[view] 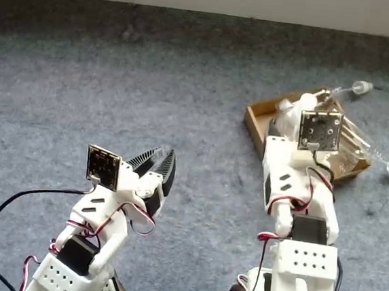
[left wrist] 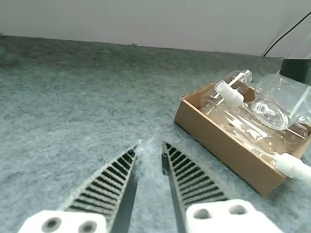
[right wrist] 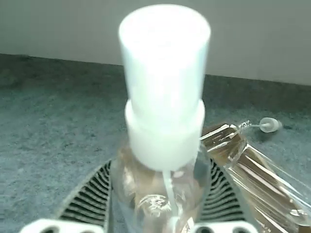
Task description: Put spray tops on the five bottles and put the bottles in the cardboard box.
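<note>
R gripper [right wrist: 160,177] was clamped on a clear bottle [right wrist: 160,206] w/ its spray top [right wrist: 164,82] fitted, held over the cardboard box [view: 254,121] at right-centre of the high view. Other bottles [left wrist: 243,127] lay inside it. L gripper [left wrist: 150,151] sat lower left, jaws slightly parted, holding nothing. Best approach, prob: lower the bottle into a free gap beside the others, lay it flat, and let go only once it rests — otherwise it could roll out.
</note>
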Available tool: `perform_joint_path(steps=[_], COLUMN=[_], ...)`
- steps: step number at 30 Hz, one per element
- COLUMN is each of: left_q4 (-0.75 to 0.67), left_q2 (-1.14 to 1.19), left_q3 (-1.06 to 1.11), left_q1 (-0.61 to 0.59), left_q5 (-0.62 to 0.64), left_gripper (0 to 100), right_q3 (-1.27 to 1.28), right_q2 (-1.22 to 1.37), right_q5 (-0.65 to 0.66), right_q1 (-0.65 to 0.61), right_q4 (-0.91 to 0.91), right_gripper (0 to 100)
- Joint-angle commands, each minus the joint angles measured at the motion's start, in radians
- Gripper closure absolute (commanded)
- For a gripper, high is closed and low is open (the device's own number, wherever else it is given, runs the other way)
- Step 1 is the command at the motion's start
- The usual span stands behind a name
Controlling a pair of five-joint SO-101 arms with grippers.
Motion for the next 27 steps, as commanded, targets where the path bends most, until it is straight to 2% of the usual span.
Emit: perform_joint_path(steps=[1, 4, 11, 27], left_q4=[0.002, 0.005, 0.005, 0.005], left_q2=[-0.019, -0.019, -0.019, -0.019], left_q3=[0.012, 0.013, 0.013, 0.018], left_q1=[-0.013, -0.013, -0.013, -0.007], left_q5=[0.006, 0.008, 0.008, 0.009], left_gripper=[97, 97, 97, 97], right_q3=[-0.110, -0.113, -0.070, 0.035], right_q2=[0.056, 0.094, 0.191, 0.463], right_q5=[0.012, 0.012, 0.006, 0.005], right_q1=[0.064, 0.136, 0.280, 0.338], right_q4=[-0.002, -0.012, -0.220, -0.567], right_gripper=[94.0, 94.0, 94.0, 94.0])
